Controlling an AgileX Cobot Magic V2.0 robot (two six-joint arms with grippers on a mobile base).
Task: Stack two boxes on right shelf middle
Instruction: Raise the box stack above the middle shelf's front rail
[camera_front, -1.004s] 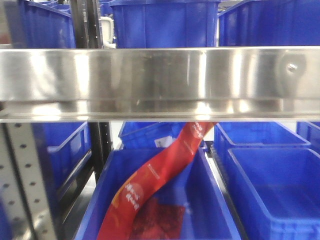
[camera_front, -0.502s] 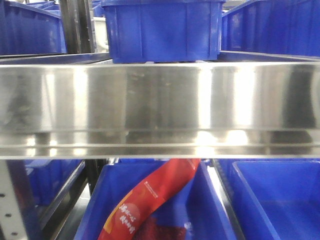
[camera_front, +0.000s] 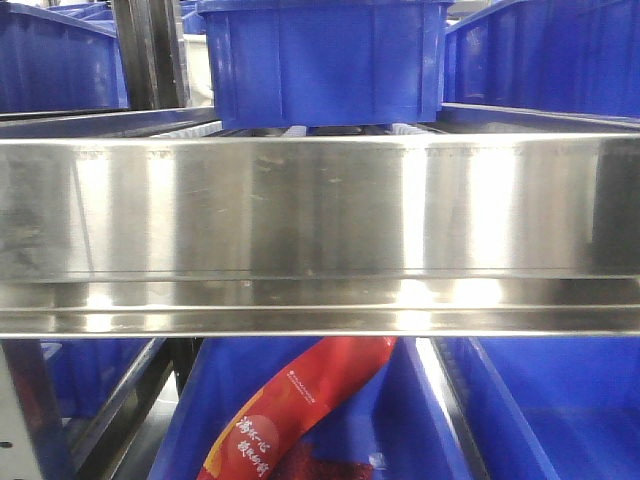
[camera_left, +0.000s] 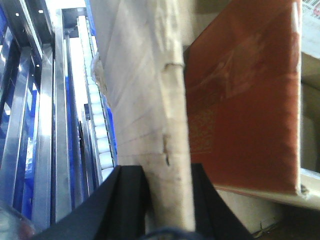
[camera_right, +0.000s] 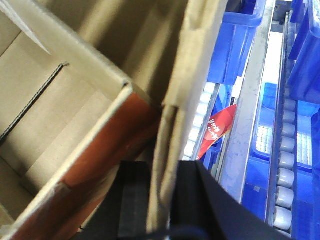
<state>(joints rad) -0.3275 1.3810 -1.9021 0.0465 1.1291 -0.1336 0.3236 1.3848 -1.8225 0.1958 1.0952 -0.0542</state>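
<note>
Lower in the front view than a second ago sits the broad shiny stainless-steel shelf rail (camera_front: 320, 230), so more shows of the level above it and less of the one below.

Three blue plastic bins stand above the rail: one at the centre (camera_front: 320, 60), one at the left edge (camera_front: 50, 60) and one at the right edge (camera_front: 550, 50); their contents are hidden. Three more blue bins lie below the rail. The middle one (camera_front: 395, 410) holds one long red printed packet (camera_front: 300, 410) leaning up toward the rail, and the bin at the right edge (camera_front: 540, 410) shows only its blue inside. One grey perforated upright (camera_front: 30, 410) stands at the lower left corner.

Each wrist view shows one tan corrugated cardboard box (camera_left: 140, 100), taken by its wall. The left gripper (camera_left: 162, 190) has its two black fingers clamped on that wall's edge, one finger on each face. Inside the box lies one flat orange-red printed pack (camera_left: 240, 100).

The right gripper (camera_right: 161, 175) likewise pinches a cardboard wall between its two black fingers, with the open box and an orange-red pack on its inner side. Whether both grippers grip the same box cannot be told. Beyond each wall run steel rails and white rollers (camera_right: 285, 165), close beside the box.
</note>
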